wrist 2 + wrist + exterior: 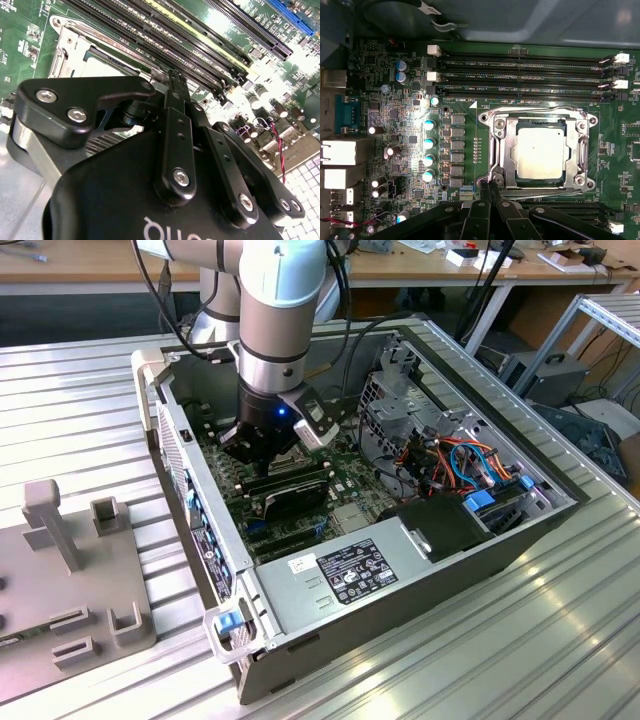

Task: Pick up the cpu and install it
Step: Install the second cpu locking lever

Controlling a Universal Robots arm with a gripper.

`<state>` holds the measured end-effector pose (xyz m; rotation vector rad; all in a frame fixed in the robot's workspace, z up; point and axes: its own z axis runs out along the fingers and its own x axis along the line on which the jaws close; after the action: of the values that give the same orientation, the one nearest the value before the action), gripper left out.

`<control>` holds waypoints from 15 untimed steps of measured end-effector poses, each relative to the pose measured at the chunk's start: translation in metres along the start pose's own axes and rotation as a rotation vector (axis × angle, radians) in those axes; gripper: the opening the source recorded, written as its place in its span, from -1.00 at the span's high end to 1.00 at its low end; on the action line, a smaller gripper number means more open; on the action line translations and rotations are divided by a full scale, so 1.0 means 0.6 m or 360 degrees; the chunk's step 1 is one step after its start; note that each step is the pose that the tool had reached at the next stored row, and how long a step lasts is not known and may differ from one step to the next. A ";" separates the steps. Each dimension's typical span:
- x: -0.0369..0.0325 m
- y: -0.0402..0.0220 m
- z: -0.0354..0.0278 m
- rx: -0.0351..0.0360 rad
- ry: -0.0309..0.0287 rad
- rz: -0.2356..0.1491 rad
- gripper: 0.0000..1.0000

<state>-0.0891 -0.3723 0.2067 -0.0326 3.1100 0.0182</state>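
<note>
— Where's the chip?
— I see the small square silver-grey cpu seated in the metal-framed socket, centre-right of the first wrist view.
— And the jaws?
— My black gripper is clenched, empty, fingertips at the socket's lower-left edge.

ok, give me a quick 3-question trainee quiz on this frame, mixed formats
1. True or false: the small square silver-grey metal-topped cpu sits within the hinged bare-metal socket frame.
2. The black gripper near that frame's edge has its jaws: A) spread wide, B) closed together, C) clamped on a memory stick.
3. What colour is the flat printed-circuit motherboard carrying the socket?

Key: 1 true; 2 B; 3 green.
</note>
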 end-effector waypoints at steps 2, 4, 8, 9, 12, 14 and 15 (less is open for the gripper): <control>0.000 0.000 0.001 0.0000 -0.00002 0.0000 0.79; 0.000 0.000 0.001 0.0000 -0.00003 0.0000 0.79; 0.000 0.001 0.002 0.0000 -0.00002 0.0000 0.79; 0.000 0.001 0.003 0.0000 -0.00003 0.0000 0.79; 0.001 0.001 0.004 0.0000 -0.00001 0.0000 0.79; 0.001 0.001 0.006 0.0000 -0.00002 0.0000 0.79; 0.001 0.001 0.006 -0.0001 -0.00001 0.0000 0.79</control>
<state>-0.0896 -0.3714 0.2030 -0.0325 3.1099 0.0189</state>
